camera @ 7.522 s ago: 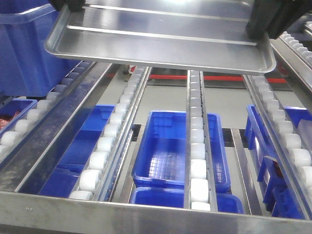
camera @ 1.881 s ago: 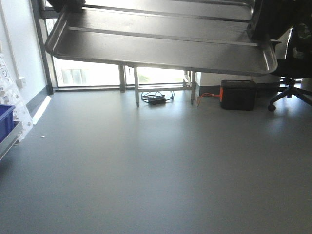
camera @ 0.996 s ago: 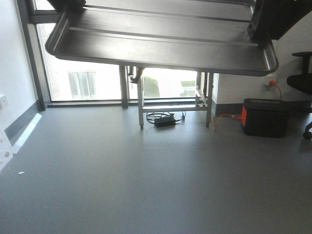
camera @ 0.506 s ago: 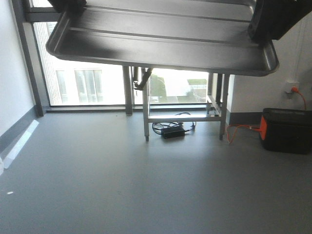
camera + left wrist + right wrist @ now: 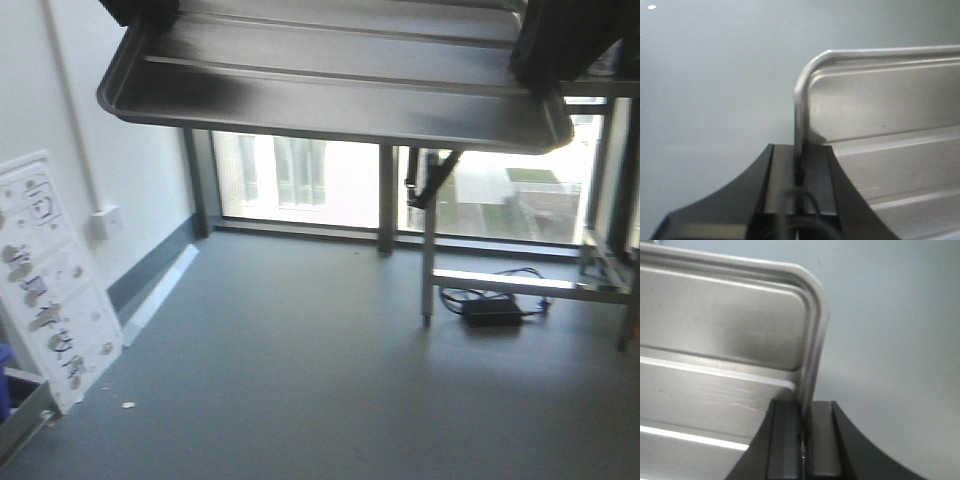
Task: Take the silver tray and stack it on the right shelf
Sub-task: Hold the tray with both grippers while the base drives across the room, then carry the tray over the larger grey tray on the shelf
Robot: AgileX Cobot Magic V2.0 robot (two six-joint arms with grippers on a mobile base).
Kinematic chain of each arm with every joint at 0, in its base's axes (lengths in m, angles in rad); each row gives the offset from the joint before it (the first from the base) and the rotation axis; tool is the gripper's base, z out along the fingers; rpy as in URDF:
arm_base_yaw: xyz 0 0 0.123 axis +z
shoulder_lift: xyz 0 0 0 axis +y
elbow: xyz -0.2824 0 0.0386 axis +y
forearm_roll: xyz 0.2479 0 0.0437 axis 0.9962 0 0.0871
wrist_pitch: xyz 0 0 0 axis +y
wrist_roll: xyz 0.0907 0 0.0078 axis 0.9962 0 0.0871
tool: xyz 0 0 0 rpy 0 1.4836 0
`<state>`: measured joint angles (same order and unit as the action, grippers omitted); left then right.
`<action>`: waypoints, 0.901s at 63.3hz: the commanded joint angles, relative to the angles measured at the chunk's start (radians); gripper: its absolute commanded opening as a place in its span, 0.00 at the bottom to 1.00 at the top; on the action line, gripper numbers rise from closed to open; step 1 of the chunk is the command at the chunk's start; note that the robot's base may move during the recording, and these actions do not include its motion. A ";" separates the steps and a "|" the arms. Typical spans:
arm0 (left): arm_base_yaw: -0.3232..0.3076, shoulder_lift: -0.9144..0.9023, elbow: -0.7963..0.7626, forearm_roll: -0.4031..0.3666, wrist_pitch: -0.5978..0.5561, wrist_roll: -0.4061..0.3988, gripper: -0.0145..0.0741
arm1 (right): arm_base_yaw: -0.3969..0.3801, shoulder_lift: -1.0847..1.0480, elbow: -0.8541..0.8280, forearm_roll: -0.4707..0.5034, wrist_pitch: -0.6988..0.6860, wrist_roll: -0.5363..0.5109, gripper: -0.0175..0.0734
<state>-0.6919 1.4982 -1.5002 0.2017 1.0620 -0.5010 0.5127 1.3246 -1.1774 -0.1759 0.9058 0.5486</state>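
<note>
The silver tray (image 5: 330, 75) hangs up high, well above the grey floor (image 5: 300, 380), carried by its two short ends with one long side facing the front view. The left gripper (image 5: 799, 170) has its black jaws pinched tight on the rolled rim of the tray's left end, just back from a rounded corner, one jaw inside the tray and one outside. The right gripper (image 5: 803, 427) does the same on the opposite end, closed hard on the rim beside the other rounded corner. The two long raised ribs run across the tray's shiny floor from one gripper to the other. Nothing lies in the tray, as far as the wrist views show. Under it and beyond there is a tall window (image 5: 300, 185) with bright daylight behind. A steel frame (image 5: 428, 260) stands on the floor to the right, with a black power brick (image 5: 492, 312) and its cables lying beneath it. On the left a white board (image 5: 50, 280) covered with small parts leans against the pale wall (image 5: 120, 160).
</note>
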 commanded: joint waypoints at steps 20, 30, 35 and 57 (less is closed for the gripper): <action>-0.001 -0.045 -0.033 0.009 -0.026 0.004 0.06 | -0.002 -0.032 -0.031 -0.046 -0.019 -0.021 0.26; -0.001 -0.045 -0.033 0.009 -0.026 0.004 0.06 | -0.002 -0.032 -0.031 -0.046 -0.019 -0.021 0.26; -0.001 -0.045 -0.033 0.009 -0.026 0.004 0.06 | -0.002 -0.032 -0.031 -0.046 -0.019 -0.021 0.26; -0.001 -0.045 -0.033 0.009 -0.026 0.004 0.06 | -0.002 -0.032 -0.031 -0.046 -0.019 -0.021 0.26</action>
<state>-0.6919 1.4982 -1.5002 0.1856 1.0635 -0.5010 0.5127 1.3246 -1.1774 -0.1791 0.9091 0.5486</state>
